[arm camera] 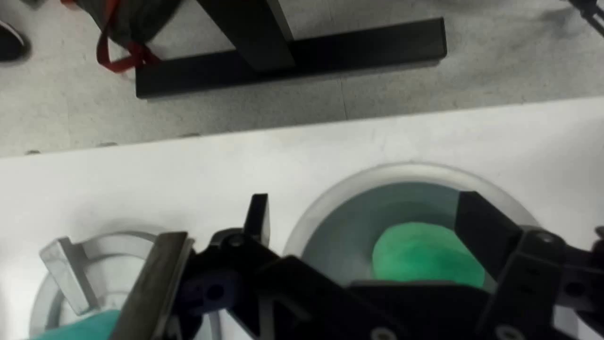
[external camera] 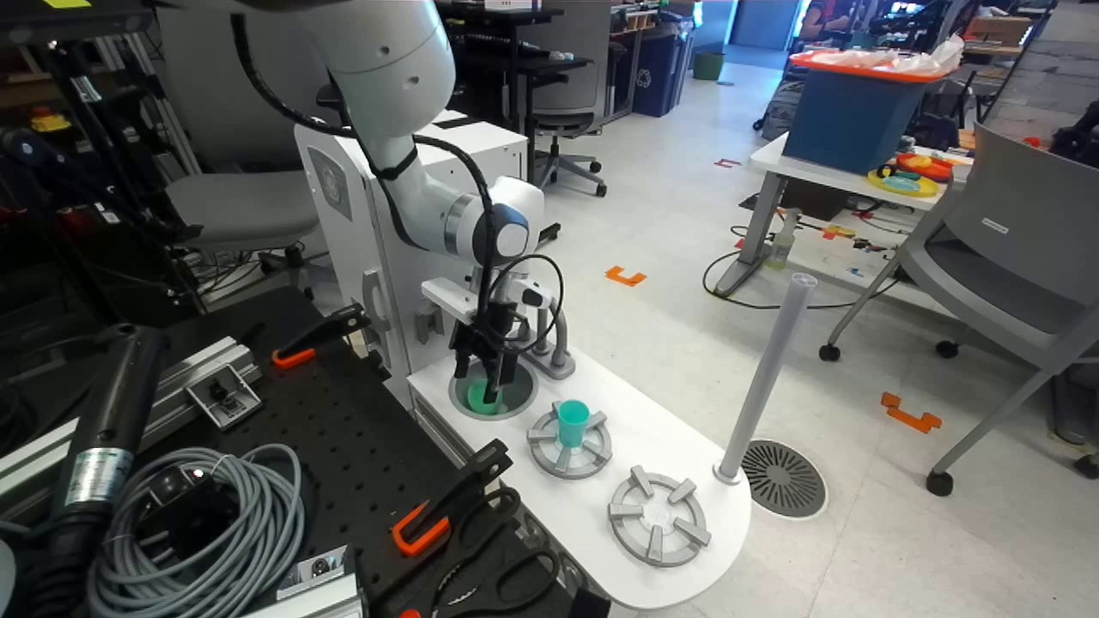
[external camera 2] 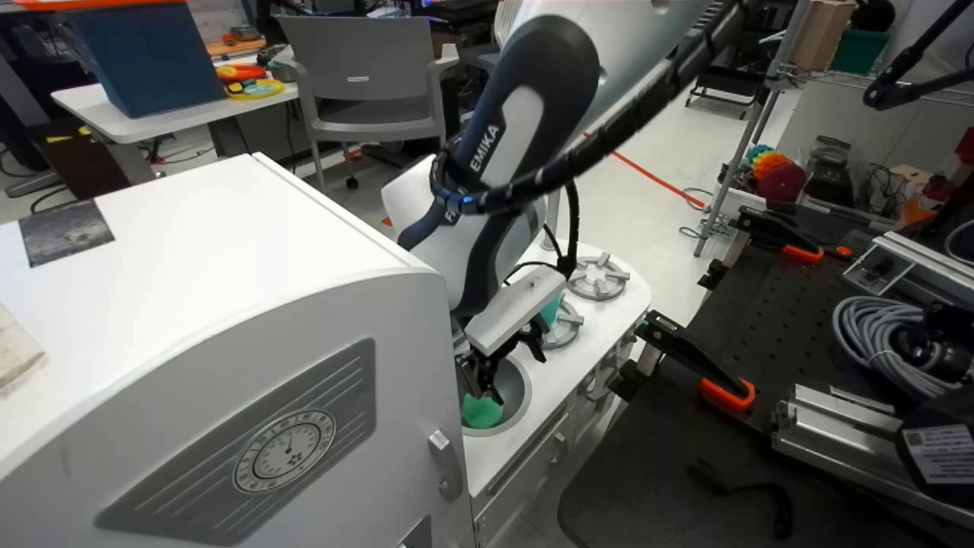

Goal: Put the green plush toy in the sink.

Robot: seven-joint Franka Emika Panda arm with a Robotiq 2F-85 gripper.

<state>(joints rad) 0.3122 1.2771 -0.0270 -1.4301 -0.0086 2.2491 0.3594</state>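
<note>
The green plush toy (external camera: 481, 396) is a small rounded green lump lying inside the sink (external camera: 520, 396), a round grey basin in the white counter. Both exterior views show the toy (external camera 2: 482, 412) within the basin (external camera 2: 520, 392). My gripper (external camera: 477, 379) is over the sink, pointing down, with its fingers spread wide and nothing between them. In the wrist view the gripper (arm camera: 363, 197) is open; the toy (arm camera: 420, 250) sits near the right finger, partly hidden by the gripper body. Whether that finger touches it I cannot tell. The left finger is past the rim of the sink (arm camera: 325, 208).
A grey faucet (external camera: 560, 348) stands beside the sink. A teal cup (external camera: 573, 421) stands on the nearer burner grate (external camera: 543, 453); another grate (external camera: 658, 519) and a grey post (external camera: 768, 378) lie farther along. A tall white cabinet (external camera 2: 243, 243) and a black pegboard table (external camera: 369, 446) flank the counter.
</note>
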